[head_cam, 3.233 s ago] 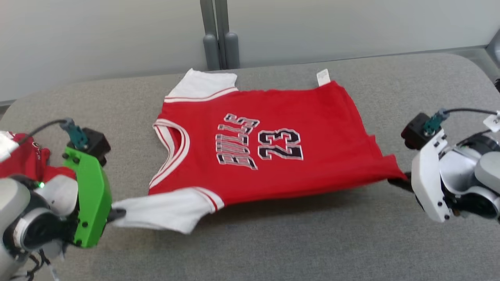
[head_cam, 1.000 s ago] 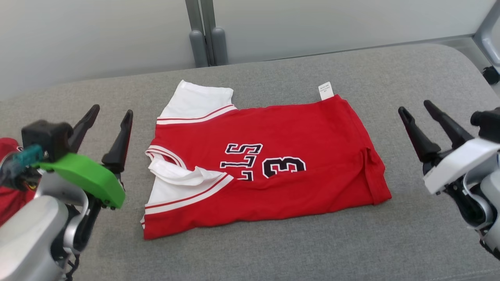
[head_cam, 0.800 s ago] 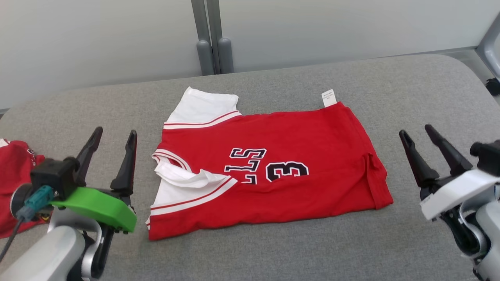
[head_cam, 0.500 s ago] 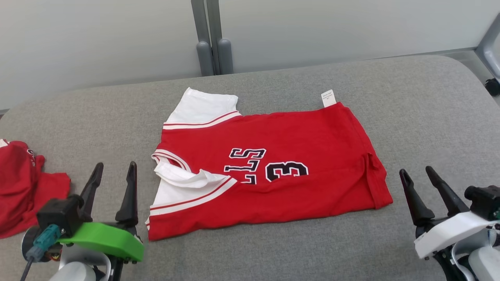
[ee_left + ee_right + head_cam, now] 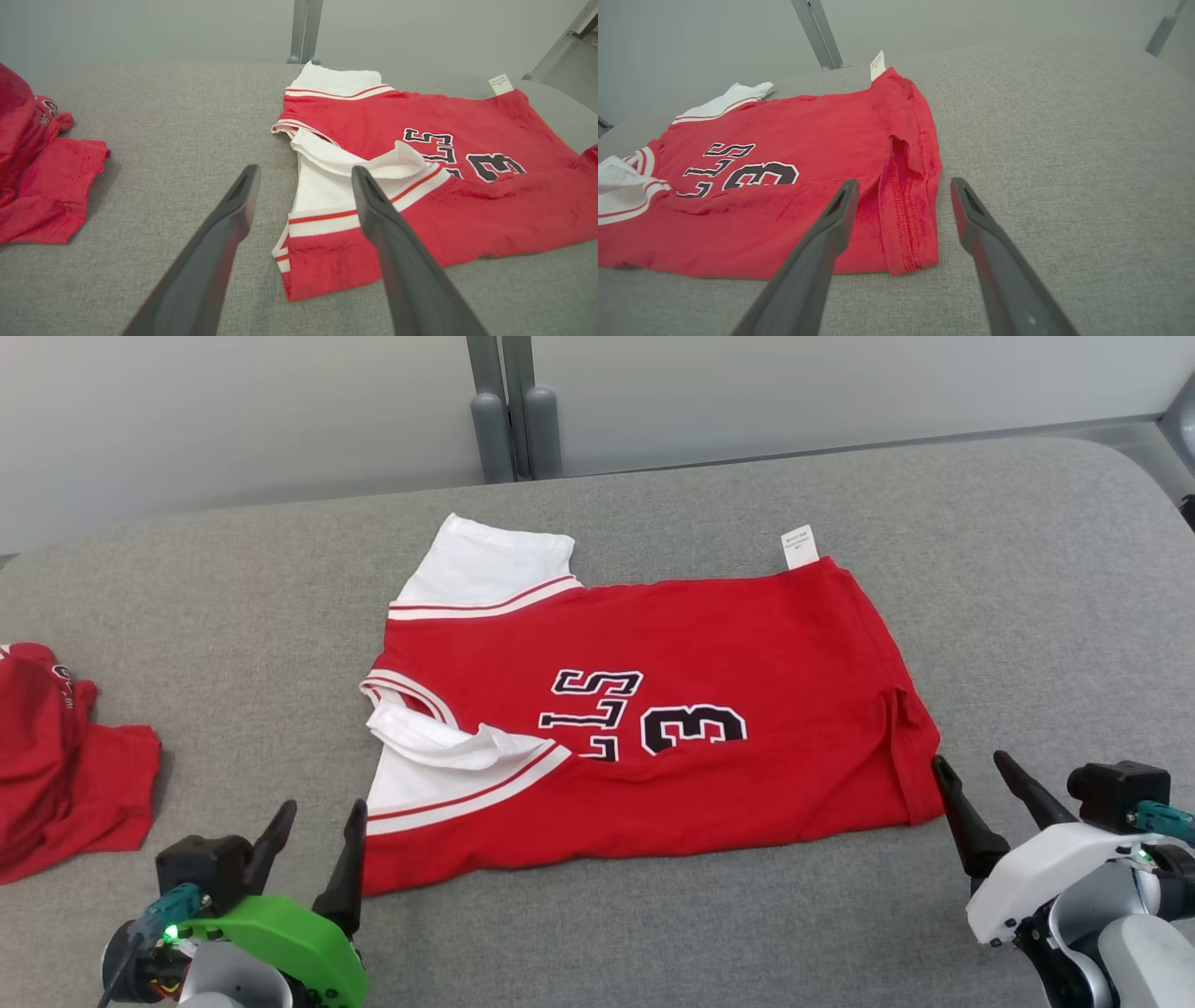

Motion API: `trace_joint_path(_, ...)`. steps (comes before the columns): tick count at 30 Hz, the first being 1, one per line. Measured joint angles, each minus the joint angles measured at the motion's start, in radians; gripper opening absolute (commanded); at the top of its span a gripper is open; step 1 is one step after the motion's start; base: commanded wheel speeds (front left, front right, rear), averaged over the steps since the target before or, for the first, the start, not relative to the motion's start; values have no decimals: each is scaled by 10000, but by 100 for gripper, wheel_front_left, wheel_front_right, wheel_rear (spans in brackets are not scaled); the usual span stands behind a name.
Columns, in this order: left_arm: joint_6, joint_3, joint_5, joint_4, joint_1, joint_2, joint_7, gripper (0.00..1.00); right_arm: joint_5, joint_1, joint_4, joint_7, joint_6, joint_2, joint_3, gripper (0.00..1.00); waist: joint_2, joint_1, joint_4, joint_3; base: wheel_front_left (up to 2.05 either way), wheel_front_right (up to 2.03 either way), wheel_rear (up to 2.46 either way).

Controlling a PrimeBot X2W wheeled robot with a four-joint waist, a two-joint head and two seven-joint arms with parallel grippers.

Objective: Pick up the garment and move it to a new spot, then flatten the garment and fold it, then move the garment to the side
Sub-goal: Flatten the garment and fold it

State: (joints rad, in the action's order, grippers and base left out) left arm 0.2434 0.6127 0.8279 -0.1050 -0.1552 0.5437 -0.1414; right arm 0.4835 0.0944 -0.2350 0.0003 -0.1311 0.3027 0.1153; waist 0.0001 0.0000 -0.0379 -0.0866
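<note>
The garment (image 5: pixel 653 709) is a red jersey with white sleeves and black lettering, lying on the grey padded table with its near long edge folded over. It also shows in the left wrist view as the garment (image 5: pixel 420 186) and in the right wrist view as the garment (image 5: pixel 808 186). My left gripper (image 5: pixel 317 817) stands open just off the jersey's near-left corner, its jaws empty; its fingers (image 5: pixel 233 205) straddle that corner. My right gripper (image 5: pixel 971 770) is open and empty beside the near-right hem corner, and one of its fingers (image 5: pixel 840 210) lies over the hem.
Another crumpled red garment (image 5: pixel 56 756) lies at the table's left edge, seen too in the left wrist view as the red garment (image 5: pixel 42 163). Grey posts (image 5: pixel 513 411) stand behind the table against a pale wall. The padded table (image 5: pixel 1027 569) extends to the right.
Both grippers have drawn back toward the near edge of the table, open since they let go of the jersey, now by the jersey's near corners. The camera view has shifted a little. The jersey lies as before.
</note>
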Motion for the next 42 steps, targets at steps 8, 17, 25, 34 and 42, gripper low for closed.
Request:
trace_joint_path(8,-412,698,309,-1271,-415,-334,1302,100,-577,645,-1133,836,0,-468,-144,100,0,0,3,-488,0,0,0)
trace_joint_path(17,-506,1106,272,-2207,-1137,-606,2209,100,-1183,1388,-2270,1308,-2,-817,-232,100,0,0,-2,-908,0,0,0)
trace_joint_path(25,-416,1072,393,-2587,-1304,-702,2462,83,-1407,1572,-2652,1624,-2,-934,-330,60,0,0,6,-961,0,0,0)
trace_joint_path(34,-466,1122,564,-2757,-1392,-771,2752,0,-1007,1662,-2667,1649,-6,-825,121,0,0,0,-21,-740,0,0,0)
trace_joint_path(42,-314,1321,589,-1779,-863,-165,3296,0,-316,1196,-2073,2523,-8,-109,558,0,0,0,0,-187,0,0,0)
